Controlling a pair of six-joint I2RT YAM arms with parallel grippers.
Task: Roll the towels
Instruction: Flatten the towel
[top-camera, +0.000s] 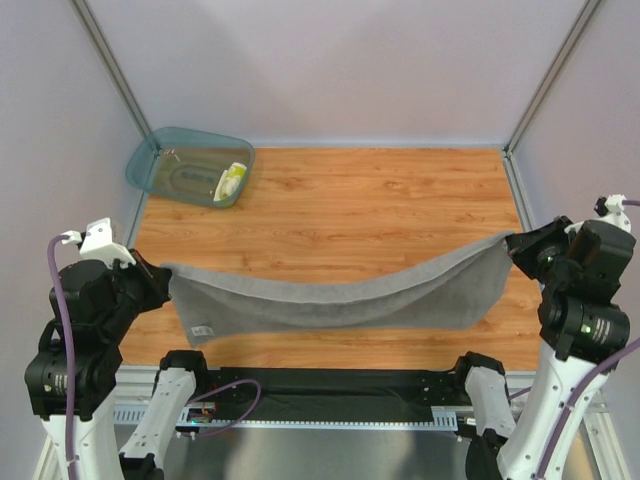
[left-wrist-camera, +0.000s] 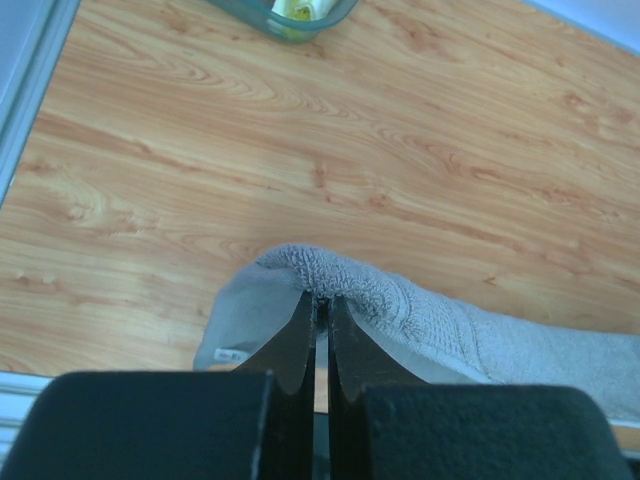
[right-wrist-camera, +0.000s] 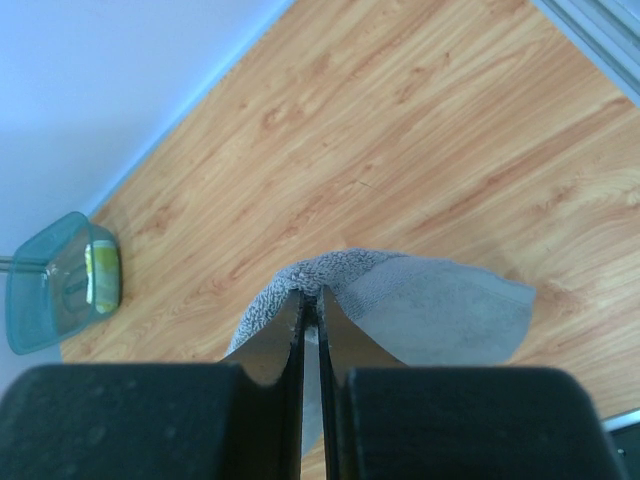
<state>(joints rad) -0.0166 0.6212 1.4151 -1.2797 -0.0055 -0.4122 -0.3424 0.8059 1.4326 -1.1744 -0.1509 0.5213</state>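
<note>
A large grey towel (top-camera: 340, 300) hangs stretched in the air between both arms, sagging in the middle above the near part of the table. Its small white tag (top-camera: 201, 329) shows at the lower left corner. My left gripper (top-camera: 165, 272) is shut on the towel's left end (left-wrist-camera: 330, 275). On the other side my right gripper (top-camera: 508, 245) is shut on the towel's right end (right-wrist-camera: 345, 268). A small yellow-and-white cloth (top-camera: 232, 181) lies inside the teal tub at the far left; it also shows in the left wrist view (left-wrist-camera: 296, 8) and the right wrist view (right-wrist-camera: 101, 276).
The translucent teal tub (top-camera: 160, 160) stands at the table's far left corner, also seen in the right wrist view (right-wrist-camera: 40, 290). The wooden tabletop (top-camera: 380, 200) lies beneath the towel. Metal frame posts (top-camera: 110, 60) rise at both back corners.
</note>
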